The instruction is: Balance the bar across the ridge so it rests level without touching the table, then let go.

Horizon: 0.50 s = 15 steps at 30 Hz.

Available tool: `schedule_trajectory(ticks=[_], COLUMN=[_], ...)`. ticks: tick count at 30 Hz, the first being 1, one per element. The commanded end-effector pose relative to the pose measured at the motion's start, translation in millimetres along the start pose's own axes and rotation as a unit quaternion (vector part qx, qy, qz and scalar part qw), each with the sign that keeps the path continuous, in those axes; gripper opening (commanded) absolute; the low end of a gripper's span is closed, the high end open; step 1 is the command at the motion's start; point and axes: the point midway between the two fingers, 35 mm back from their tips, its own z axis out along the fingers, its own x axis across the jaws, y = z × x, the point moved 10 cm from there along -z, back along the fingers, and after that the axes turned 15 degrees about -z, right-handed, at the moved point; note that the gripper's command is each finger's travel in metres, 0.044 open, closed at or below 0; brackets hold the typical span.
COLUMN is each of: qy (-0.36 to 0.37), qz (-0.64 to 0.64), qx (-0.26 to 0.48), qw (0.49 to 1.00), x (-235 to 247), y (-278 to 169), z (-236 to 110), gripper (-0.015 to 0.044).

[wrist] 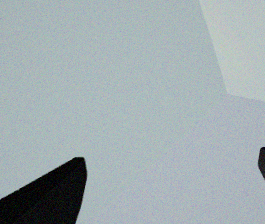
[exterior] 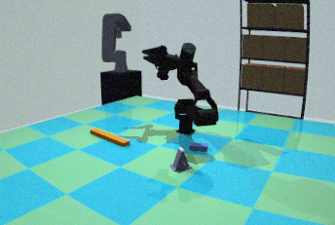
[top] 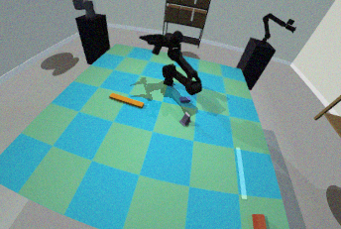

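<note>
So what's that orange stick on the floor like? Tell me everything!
The orange bar is a long, thin, flat-sided slat, plain orange all over with a darker side edge. It lies flat on the checkered mat, crossing from a blue square toward a green one, angled. Nothing touches it but the mat. It sits apart from the small purple ridge, and the open claw is high above, holding nothing.
</note>
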Motion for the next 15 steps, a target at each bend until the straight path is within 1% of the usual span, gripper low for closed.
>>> schedule_trajectory(ticks=[1,3,4,15], qy=[0.000,-0.002,-0.003,-0.009], qz=[0.002,0.015,0.025,0.136], qx=[0.000,0.001,0.001,-0.011], qw=[1.000,1.000,1.000,0.991], x=[0,2,3,17], y=[0,-2,-4,-15], z=[0,2,3,22], gripper=[0.0374,0.0321,0.0315,0.0315])
